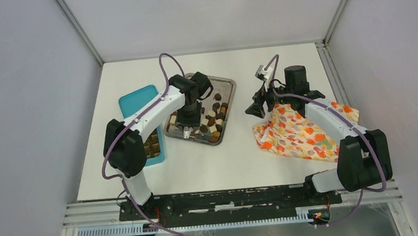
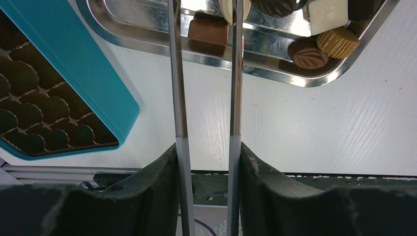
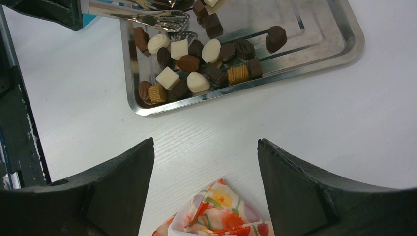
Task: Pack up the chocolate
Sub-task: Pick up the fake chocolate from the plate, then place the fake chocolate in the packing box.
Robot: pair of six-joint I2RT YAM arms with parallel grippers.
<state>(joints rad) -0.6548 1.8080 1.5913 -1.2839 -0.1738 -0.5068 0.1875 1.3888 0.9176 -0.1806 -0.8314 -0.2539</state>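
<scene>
Several chocolate pieces (image 1: 212,120), dark brown, mid-brown and cream-white, lie in a steel tray (image 1: 227,83). They also show in the right wrist view (image 3: 196,59). My left gripper (image 1: 188,118) hangs over the tray's near left part, shut on metal tongs (image 2: 178,88). The tong tips reach into the tray beside a cream-white piece (image 2: 226,10) and a brown cube (image 2: 209,30); I cannot tell whether they hold anything. My right gripper (image 1: 254,111) is open and empty over a corner of the orange floral cloth (image 3: 221,211).
A teal box (image 2: 74,64) with brown scalloped compartments lies left of the tray, at the table's left side (image 1: 137,101). The cloth (image 1: 299,133) spreads on the right under the right arm. The tray's far right corner (image 3: 344,34) holds one lone dark piece.
</scene>
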